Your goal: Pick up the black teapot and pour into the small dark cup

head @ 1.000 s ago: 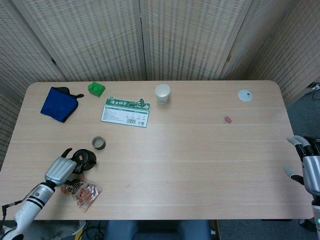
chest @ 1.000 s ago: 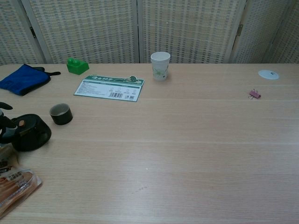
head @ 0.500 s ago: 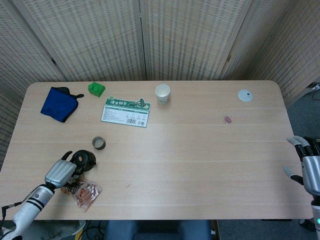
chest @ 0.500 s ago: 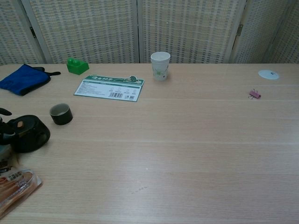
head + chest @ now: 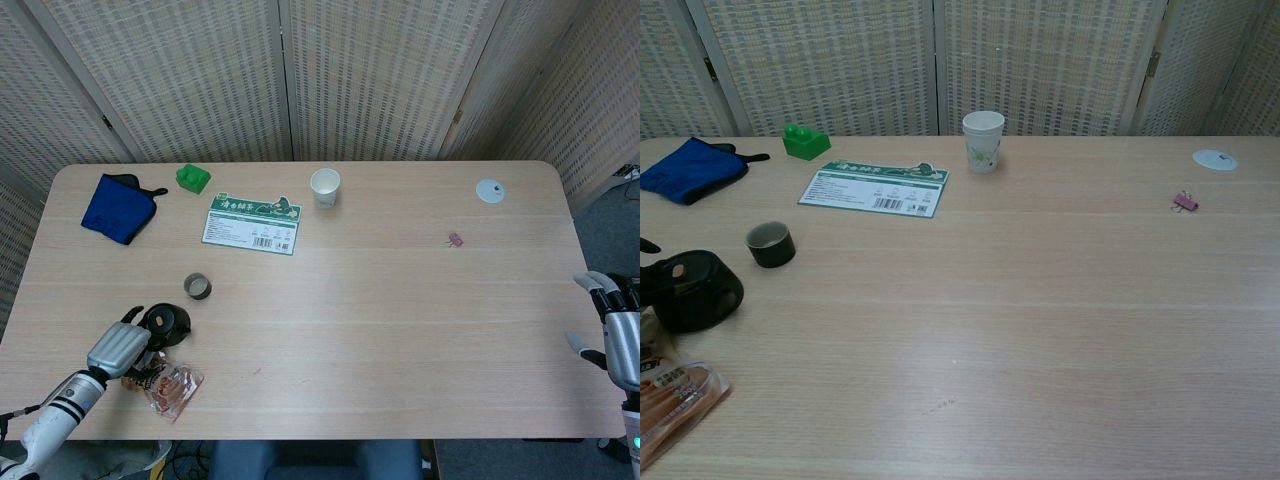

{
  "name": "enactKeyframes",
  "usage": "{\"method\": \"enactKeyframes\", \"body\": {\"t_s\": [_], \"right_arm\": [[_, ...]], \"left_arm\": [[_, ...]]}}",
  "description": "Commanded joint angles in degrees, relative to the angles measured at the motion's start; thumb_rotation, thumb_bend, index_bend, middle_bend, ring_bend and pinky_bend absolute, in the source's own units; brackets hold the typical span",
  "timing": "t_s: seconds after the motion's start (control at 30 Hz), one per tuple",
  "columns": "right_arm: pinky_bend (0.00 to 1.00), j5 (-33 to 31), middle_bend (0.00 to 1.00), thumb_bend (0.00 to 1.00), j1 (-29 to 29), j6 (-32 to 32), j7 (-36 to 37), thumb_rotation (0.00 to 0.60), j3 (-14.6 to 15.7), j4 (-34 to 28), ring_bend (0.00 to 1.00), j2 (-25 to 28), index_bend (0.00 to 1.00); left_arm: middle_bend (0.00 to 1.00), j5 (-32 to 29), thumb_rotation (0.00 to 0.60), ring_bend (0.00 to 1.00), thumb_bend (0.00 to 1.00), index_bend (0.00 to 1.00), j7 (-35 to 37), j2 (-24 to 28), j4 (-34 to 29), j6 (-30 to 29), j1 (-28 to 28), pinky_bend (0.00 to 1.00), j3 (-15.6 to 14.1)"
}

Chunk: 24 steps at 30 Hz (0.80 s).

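Green card point(image 5: 251, 222) bears a barcode (its white lettering unreadable).

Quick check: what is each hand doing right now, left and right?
Left hand: against the black teapot; whether it grips it cannot be told.
Right hand: open, holding nothing, at the table's right edge.

I see a pale wooden table point(image 5: 400, 300) filling my view. Woven folding screens point(image 5: 380, 70) stand behind it, with grey floor point(image 5: 605, 205) beyond its far-right corner
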<state>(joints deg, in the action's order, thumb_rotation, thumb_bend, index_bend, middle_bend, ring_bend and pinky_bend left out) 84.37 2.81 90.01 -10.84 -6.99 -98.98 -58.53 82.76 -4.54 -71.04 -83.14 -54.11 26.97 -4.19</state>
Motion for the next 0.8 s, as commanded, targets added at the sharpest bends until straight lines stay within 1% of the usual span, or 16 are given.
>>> {"method": "enactKeyframes", "body": {"t_s": [0.03,0.1,0.2,0.27,0.33,0.4,0.47,0.5,0.6,0.67,0.73,0.8], "right_arm": [[0.25,-0.06,0.24,0.10,0.05,-0.01,0.02,0.600,-0.08,0.06,0.17,-0.03,0.24],[0.25,-0.09,0.24,0.10,0.06,0.02,0.13,0.600,-0.13,0.15,0.17,-0.06,0.24],[0.25,-0.19,0.24,0.10,0.10,0.02,0.34,0.600,-0.24,0.34,0.17,-0.10,0.24],[0.25,-0.35,0.24,0.10,0.14,-0.01,0.57,0.600,-0.35,0.57,0.17,-0.14,0.24],[0.25,-0.56,0.24,0.10,0.17,-0.08,0.78,0.600,-0.44,0.77,0.17,-0.21,0.24],[0.25,-0.74,0.24,0.10,0.18,-0.16,0.96,0.600,-0.48,0.96,0.17,-0.26,0.24],[0.25,-0.86,0.24,0.10,0.16,-0.14,1.19,0.600,-0.53,1.23,0.17,-0.38,0.24],[0.25,-0.94,0.24,0.10,0.15,-0.14,1.33,0.600,-0.55,1.38,0.17,-0.44,0.24],[0.25,-1.13,0.24,0.10,0.12,-0.12,1.64,0.600,-0.63,1.72,0.17,-0.52,0.24],[0.25,-1.19,0.24,0.10,0.09,-0.08,1.91,0.600,-0.67,1.94,0.17,-0.54,0.24],[0.25,-1.19,0.24,0.10,0.08,-0.04,2.10,0.600,-0.69,2.12,0.17,-0.59,0.24],[0.25,-1.16,0.24,0.10,0.04,0.07,2.31,0.600,-0.71,2.30,0.17,-0.65,0.24]], "left_arm": [[0.82,0.70,0.600,0.74,0.22,0.81,1.25,-0.11,0.43,-0.86,-0.05,0.02,0.31],[0.86,1.02,0.600,0.78,0.22,0.84,1.96,-0.05,0.55,-1.15,0.00,0.02,0.45],[0.90,1.37,0.598,0.82,0.21,0.87,2.90,0.15,0.52,-1.61,0.19,0.02,0.86],[0.92,1.43,0.565,0.83,0.20,0.89,3.79,0.25,0.53,-1.87,0.37,0.02,1.29],[0.93,0.87,0.431,0.84,0.19,0.90,4.26,0.36,0.42,-1.51,0.58,0.02,1.67],[0.94,0.19,0.310,0.85,0.17,0.91,5.10,0.56,-0.05,-0.89,0.87,0.02,2.06],[0.95,-0.15,0.248,0.86,0.16,0.92,6.14,0.61,-0.36,-0.78,1.06,0.02,2.51],[0.96,-0.01,0.229,0.86,0.15,0.92,6.63,0.46,-0.26,-1.17,1.04,0.02,2.72],[0.97,0.25,0.200,0.88,0.14,0.94,7.41,-0.09,0.40,-2.32,0.89,0.02,3.23],[0.98,0.27,0.192,0.88,0.14,0.94,7.78,-0.43,0.75,-3.14,0.75,0.02,3.62],[0.98,0.21,0.192,0.89,0.14,0.95,7.91,-0.70,1.02,-3.87,0.59,0.04,3.97],[0.99,0.13,0.194,0.90,0.14,0.97,7.96,-1.07,1.24,-5.00,0.31,0.09,4.45]]}}
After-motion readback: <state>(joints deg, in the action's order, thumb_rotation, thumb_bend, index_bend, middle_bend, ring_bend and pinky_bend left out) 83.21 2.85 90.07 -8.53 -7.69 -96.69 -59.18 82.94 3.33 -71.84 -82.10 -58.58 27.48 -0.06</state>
